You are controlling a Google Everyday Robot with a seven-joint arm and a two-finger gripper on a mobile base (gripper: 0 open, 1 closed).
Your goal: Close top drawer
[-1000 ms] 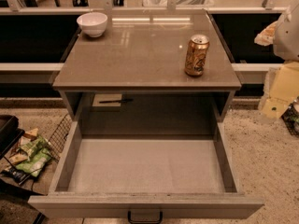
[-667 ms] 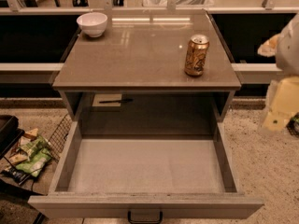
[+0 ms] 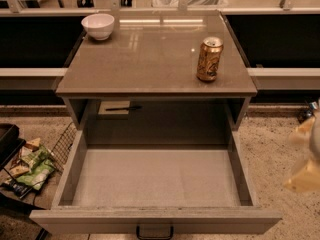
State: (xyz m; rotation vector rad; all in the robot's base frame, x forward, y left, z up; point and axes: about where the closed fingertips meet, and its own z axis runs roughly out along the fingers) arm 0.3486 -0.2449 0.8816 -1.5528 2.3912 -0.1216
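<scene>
The top drawer (image 3: 155,179) is pulled fully out toward me, a deep grey box under the cabinet top, with a paper and a black pen at its back left. Its front panel (image 3: 155,221) runs along the bottom edge, with a small black handle (image 3: 154,232) at its centre. My gripper (image 3: 306,156) is a blurred pale shape at the right edge, beside and outside the drawer's right wall, apart from it.
On the grey cabinet top (image 3: 150,59) stand a white bowl (image 3: 98,25) at the back left and a gold drink can (image 3: 209,59) at the right. A wire basket with snack packets (image 3: 30,166) sits on the floor at the left. A counter runs behind.
My gripper has moved down and to the right, from beside the cabinet top to beside the drawer's right wall. The drawer has not moved.
</scene>
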